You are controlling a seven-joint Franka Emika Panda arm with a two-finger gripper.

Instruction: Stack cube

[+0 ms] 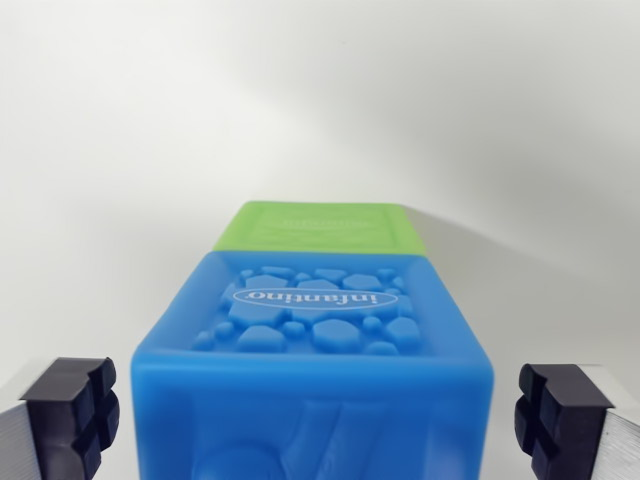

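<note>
A blue soft cube [315, 350] with an embossed oval logo and pebble relief on its side fills the lower middle of the wrist view. Directly beneath it lies a green cube [318, 228], only one side showing. My gripper [320, 415] is open: the dark finger pads [75, 410] stand at the wrist view's left and right bottom corners, one on each side of the blue cube, with a clear gap between each pad and the cube's sides.
The green cube rests on a plain white surface [120, 200] that runs to a white backdrop. A soft shadow falls to the wrist view's right of the cubes.
</note>
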